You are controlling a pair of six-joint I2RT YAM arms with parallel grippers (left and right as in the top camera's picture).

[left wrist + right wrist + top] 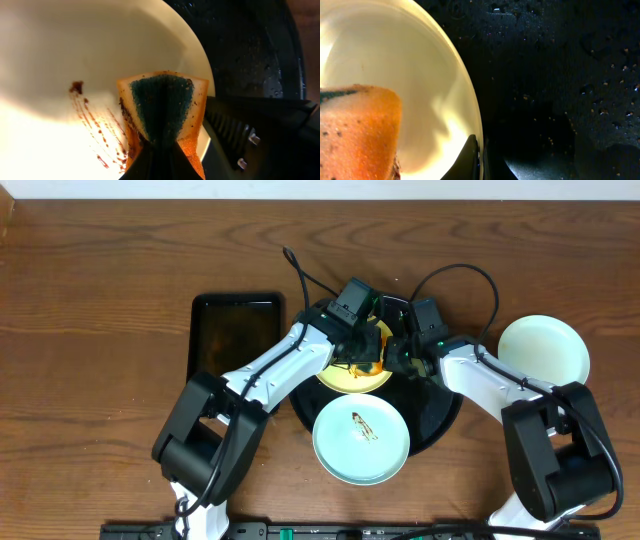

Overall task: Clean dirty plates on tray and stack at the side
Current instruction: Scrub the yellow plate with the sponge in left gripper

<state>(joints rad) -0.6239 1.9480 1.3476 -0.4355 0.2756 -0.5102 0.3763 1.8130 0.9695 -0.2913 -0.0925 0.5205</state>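
Note:
The pale yellow plate lies on the round black tray, mostly under both grippers. My left gripper is shut on an orange sponge with a green scrub side, pressed on the yellow plate beside brown sauce streaks. My right gripper is shut on the yellow plate's rim; the sponge shows at left. A mint-white plate with a sauce smear sits at the tray's front. Another mint-white plate lies on the wood table at right, with no smear visible.
A rectangular black tray lies left of the round tray. Cables run over the table behind the arms. The round tray's surface is wet with droplets.

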